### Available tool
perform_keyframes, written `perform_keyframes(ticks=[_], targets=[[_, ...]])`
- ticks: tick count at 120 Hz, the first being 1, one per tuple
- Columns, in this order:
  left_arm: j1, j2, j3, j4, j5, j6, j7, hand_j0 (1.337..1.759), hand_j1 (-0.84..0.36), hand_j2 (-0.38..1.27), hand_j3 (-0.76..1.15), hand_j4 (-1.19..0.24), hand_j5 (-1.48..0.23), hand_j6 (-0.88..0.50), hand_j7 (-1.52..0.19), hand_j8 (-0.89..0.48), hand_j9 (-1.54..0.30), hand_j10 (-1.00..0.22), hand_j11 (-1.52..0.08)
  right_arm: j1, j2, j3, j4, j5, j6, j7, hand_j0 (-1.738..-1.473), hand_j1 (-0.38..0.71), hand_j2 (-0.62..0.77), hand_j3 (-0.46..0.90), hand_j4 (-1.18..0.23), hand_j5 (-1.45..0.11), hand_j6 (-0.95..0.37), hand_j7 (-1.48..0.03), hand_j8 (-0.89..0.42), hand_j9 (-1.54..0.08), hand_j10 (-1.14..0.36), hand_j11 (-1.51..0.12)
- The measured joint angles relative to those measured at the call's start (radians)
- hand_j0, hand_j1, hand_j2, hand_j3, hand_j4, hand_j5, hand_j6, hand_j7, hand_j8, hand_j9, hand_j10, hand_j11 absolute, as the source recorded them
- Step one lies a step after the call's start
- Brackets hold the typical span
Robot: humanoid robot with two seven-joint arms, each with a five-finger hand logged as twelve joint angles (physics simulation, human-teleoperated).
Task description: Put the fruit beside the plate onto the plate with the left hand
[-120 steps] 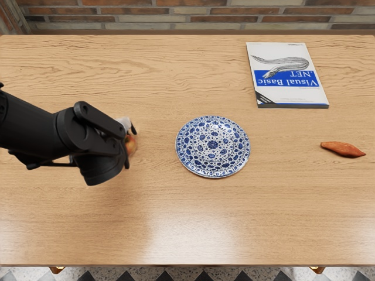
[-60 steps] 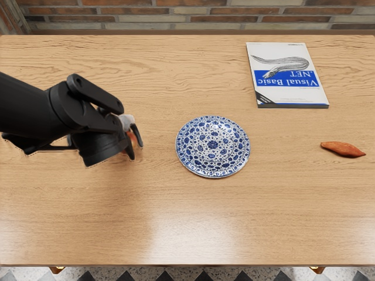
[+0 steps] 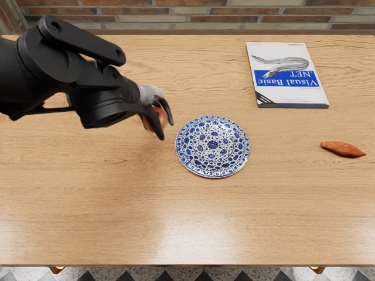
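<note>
Tabletop (image 3: 176, 222) shows between plate (image 3: 182, 154) rim and left hand (image 3: 147, 109) clutching fruit (image 3: 160, 110).

Looks like a room in a home, somewhere between kitchen and study, not a lab or a shop. Rendered by a simulator, with flat, clean surfaces. Centres on a broad worktop (image 3: 176, 222) of pale wood with strong grain, backed by a red-brick wall (image 3: 176, 14) with light mortar lines. Carries household things only: a blue-and-white patterned china plate (image 3: 212, 146) in the middle, a "Visual Basic .NET" paperback (image 3: 286, 73) lying flat at the far right, and a sweet potato (image 3: 343, 149) near the right edge. Shows a strip of black-and-white chequered floor tiles (image 3: 176, 275) under the near edge, typical of a kitchen.
</note>
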Motion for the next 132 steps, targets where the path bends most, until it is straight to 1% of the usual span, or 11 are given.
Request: perform_keyframes(ticks=[16, 26, 43, 61, 82, 95, 101, 110, 113, 126, 132], targets=[[0.005, -0.051, -0.106, 0.016, 0.017, -0.034, -0.002, 1.641, -0.42, 0.29, 0.0, -0.85, -1.02, -0.3, -1.08, -0.24, -1.15, -0.52, -1.2, 0.0, 0.0, 0.0, 0.0, 0.0, 0.001, 0.0, -1.658, -0.33, 0.0, 0.0, -0.01, -0.02, -0.02, -0.02, -0.01, -0.02, -0.01, -0.02], [0.029, -0.085, -0.157, 0.063, 0.044, -0.041, -0.003, 1.641, -0.42, 0.28, 0.0, -0.86, -1.02, -0.29, -1.08, -0.25, -1.16, -0.53, -1.2, 0.0, 0.0, 0.0, 0.0, 0.0, 0.0, 0.0, -1.658, -0.33, 0.0, 0.0, -0.01, -0.02, -0.02, -0.02, -0.01, -0.02, -0.01, -0.02], [0.115, -0.088, -0.194, 0.188, 0.082, -0.045, -0.004, 1.64, -0.41, 0.27, 0.0, -0.86, -1.03, -0.3, -1.09, -0.25, -1.17, -0.53, -1.21, 0.0, 0.0, 0.0, 0.0, 0.0, 0.0, 0.0, -1.658, -0.33, 0.0, 0.0, -0.01, -0.02, -0.01, -0.02, -0.01, -0.02, -0.01, -0.02], [0.139, -0.088, -0.214, 0.259, 0.108, -0.045, -0.004, 1.64, -0.41, 0.27, 0.0, -0.87, -1.03, -0.29, -1.09, -0.25, -1.17, -0.53, -1.21, 0.0, 0.0, 0.0, 0.0, 0.0, 0.0, 0.0, -1.658, -0.33, 0.0, 0.0, -0.01, -0.02, -0.01, -0.02, -0.01, -0.02, -0.01, -0.02], [0.214, -0.088, -0.248, 0.278, 0.125, -0.045, -0.003, 1.637, -0.42, 0.23, 0.0, -0.85, -1.03, -0.28, -1.08, -0.24, -1.15, -0.52, -1.21, 0.0, 0.0, 0.0, 0.0, 0.0, 0.0, 0.0, -1.658, -0.33, 0.0, 0.0, -0.01, -0.02, -0.01, -0.02, -0.01, -0.02, -0.01, -0.02], [0.236, -0.088, -0.254, 0.272, 0.123, -0.047, -0.001, 1.638, -0.39, 0.2, 0.0, -0.87, -1.03, -0.3, -1.08, -0.27, -1.13, -0.54, -1.2, 0.0, 0.0, 0.0, 0.0, 0.0, 0.0, 0.0, -1.658, -0.33, 0.0, 0.0, -0.01, -0.02, -0.01, -0.02, -0.01, -0.02, -0.01, -0.02], [0.244, -0.088, -0.255, 0.268, 0.125, -0.048, 0.001, 1.638, -0.41, 0.18, 0.0, -0.87, -1.02, -0.31, -1.07, -0.27, -1.12, -0.53, -1.19, 0.0, 0.0, 0.0, 0.0, 0.0, 0.0, 0.0, -1.658, -0.33, 0.0, 0.0, -0.01, -0.02, -0.01, -0.02, -0.01, -0.02, -0.01, -0.02], [0.263, -0.088, -0.254, 0.26, 0.119, -0.048, 0.0, 1.637, -0.47, 0.23, 0.0, -0.9, -1.03, -0.3, -1.07, -0.29, -1.12, -0.54, -1.2, 0.0, 0.0, 0.0, 0.0, 0.0, 0.0, 0.0, -1.658, -0.33, 0.0, 0.0, -0.01, -0.02, -0.01, -0.02, -0.01, -0.02, -0.01, -0.02], [0.268, -0.088, -0.251, 0.258, 0.118, -0.049, 0.0, 1.637, -0.46, 0.24, 0.0, -0.87, -1.04, -0.29, -1.08, -0.27, -1.12, -0.52, -1.2, 0.0, 0.0, 0.0, 0.0, 0.0, 0.0, 0.0, -1.658, -0.33, 0.0, 0.0, -0.01, -0.02, -0.01, -0.02, -0.01, -0.02, -0.01, -0.02], [0.294, -0.088, -0.236, 0.254, 0.114, -0.053, -0.001, 1.633, -0.48, 0.29, 0.0, -0.88, -1.09, -0.27, -1.11, -0.25, -1.14, -0.51, -1.22, 0.0, 0.0, 0.0, 0.0, 0.0, 0.0, 0.0, -1.658, -0.33, 0.0, 0.0, -0.01, -0.02, -0.01, -0.02, -0.01, -0.02, -0.01, -0.02], [0.296, -0.088, -0.229, 0.253, 0.113, -0.053, -0.001, 1.634, -0.49, 0.31, 0.0, -0.86, -1.07, -0.26, -1.08, -0.25, -1.12, -0.5, -1.19, 0.0, 0.0, 0.0, 0.0, 0.0, 0.0, 0.0, -1.658, -0.33, 0.0, 0.0, -0.01, -0.02, -0.01, -0.02, -0.01, -0.02, -0.01, -0.02]])
